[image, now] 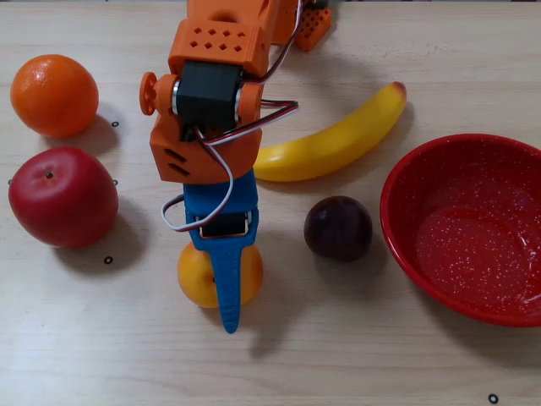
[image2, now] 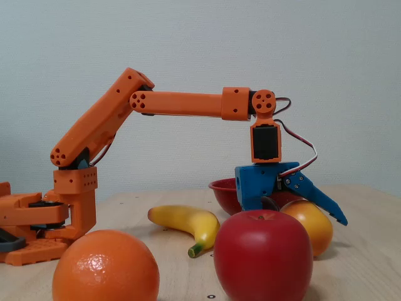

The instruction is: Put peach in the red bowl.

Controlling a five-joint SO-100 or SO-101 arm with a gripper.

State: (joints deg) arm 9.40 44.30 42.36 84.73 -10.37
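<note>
The peach [image: 201,279] sits on the wooden worktop [image: 355,355] toward its near edge in a fixed view from above, left of the middle, with the blue gripper [image: 230,317] directly over it. The jaws look spread in a fixed view from the side [image2: 326,216], one blue finger [image2: 316,197] angled out across the fruit, though whether they touch it is unclear. The red bowl [image: 397,203] stands against the right edge, with a dark plum [image: 338,227] between it and the peach.

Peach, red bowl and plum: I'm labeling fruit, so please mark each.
peach [image: 197,283], a fixed view, its left side beside the blue finger.
red bowl [image: 473,228], a fixed view, speckled inner floor.
plum [image: 338,227], a fixed view, its top.
</note>
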